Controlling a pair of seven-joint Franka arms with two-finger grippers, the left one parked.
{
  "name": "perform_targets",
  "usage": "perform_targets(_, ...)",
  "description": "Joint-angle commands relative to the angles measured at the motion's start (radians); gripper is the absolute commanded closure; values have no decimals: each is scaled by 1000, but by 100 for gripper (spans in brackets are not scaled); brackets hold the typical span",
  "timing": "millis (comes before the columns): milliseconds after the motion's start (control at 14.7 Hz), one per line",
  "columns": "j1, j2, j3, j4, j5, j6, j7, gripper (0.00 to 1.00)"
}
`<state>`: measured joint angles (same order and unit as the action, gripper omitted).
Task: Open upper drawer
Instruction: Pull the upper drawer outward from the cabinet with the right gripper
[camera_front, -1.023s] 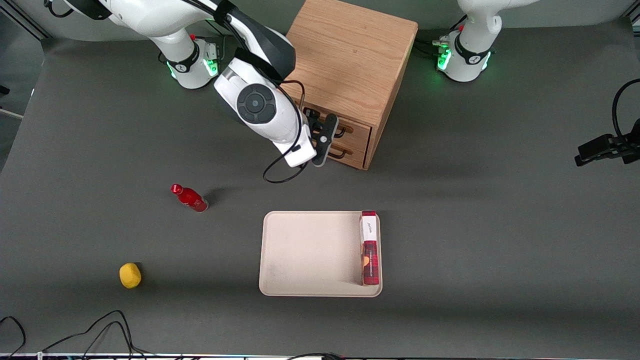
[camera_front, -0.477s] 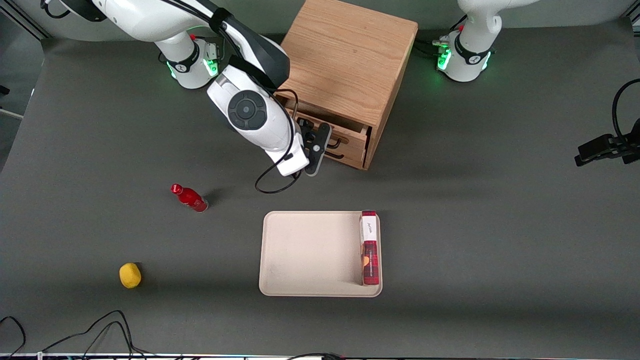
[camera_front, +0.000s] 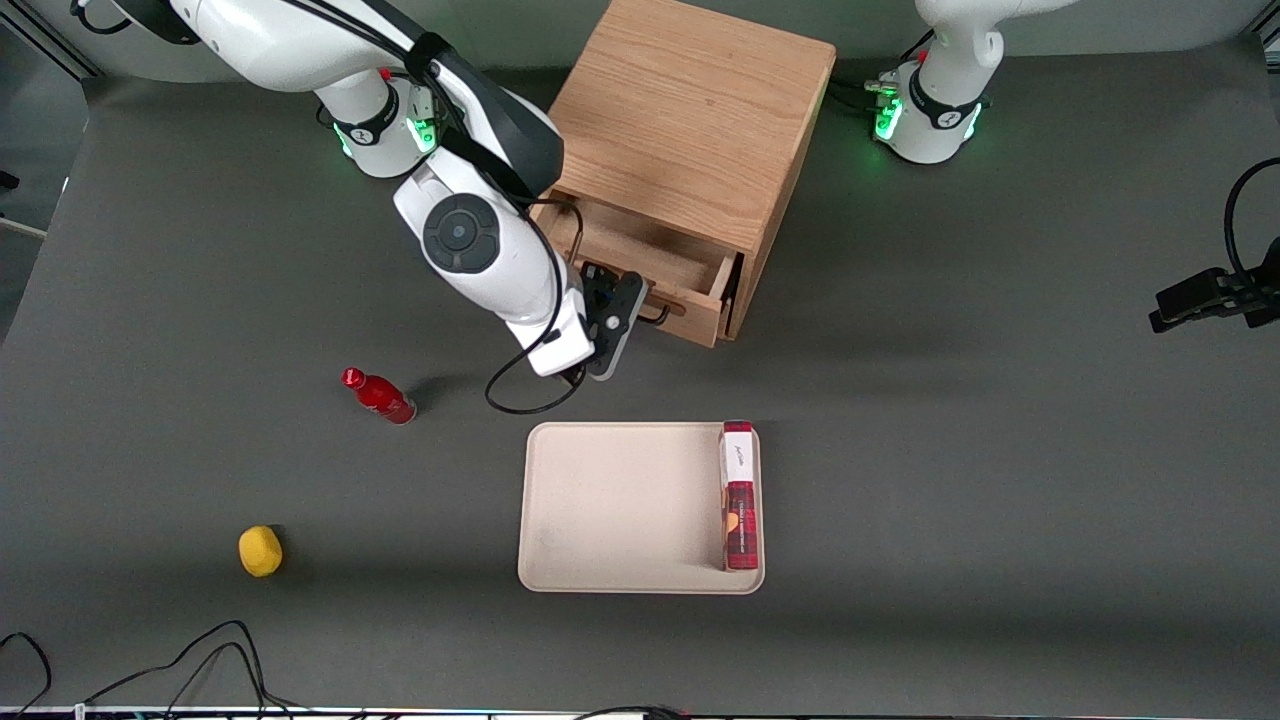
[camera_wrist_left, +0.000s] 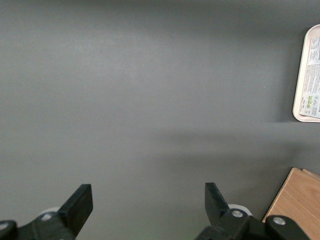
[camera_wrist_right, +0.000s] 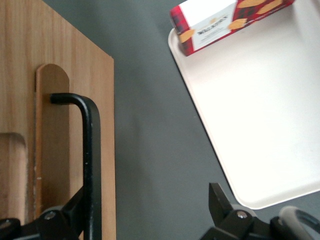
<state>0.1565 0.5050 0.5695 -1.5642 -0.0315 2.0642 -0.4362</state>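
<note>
Okay, mid-pull: gripper (camera_front: 645, 308) is sitting at the drawer front, fingers spread wide, one finger hooking the black pull (camera_wrist_right: 91, 150), not clamping it. Upper drawer (camera_front: 640, 250) is standing partly out of the cabinet (camera_front: 690, 120), 12 o'clock from the tray (camera_front: 620, 500). Next, probably: draw straight out toward 7 o'clock in the front view without slipping the hook.

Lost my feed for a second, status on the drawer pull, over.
Hand open at the upper drawer front, black pull between its fingers. Upper drawer partly out of the cabinet. Tray nearer the camera, not touching.
</note>
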Motion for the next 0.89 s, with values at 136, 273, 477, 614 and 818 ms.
perform_targets(136, -15, 7, -20, 23, -18, 53, -18, 0)
perform_targets(273, -15, 9, -34, 23, -16, 77, -18, 0)
perform_targets(477, -15, 12, -60, 23, -16, 111, -19, 0)
perform_targets(614, -17, 12, -68, 23, -18, 126, -19, 0)
perform_targets(818, -23, 12, -89, 23, -16, 160, -48, 0)
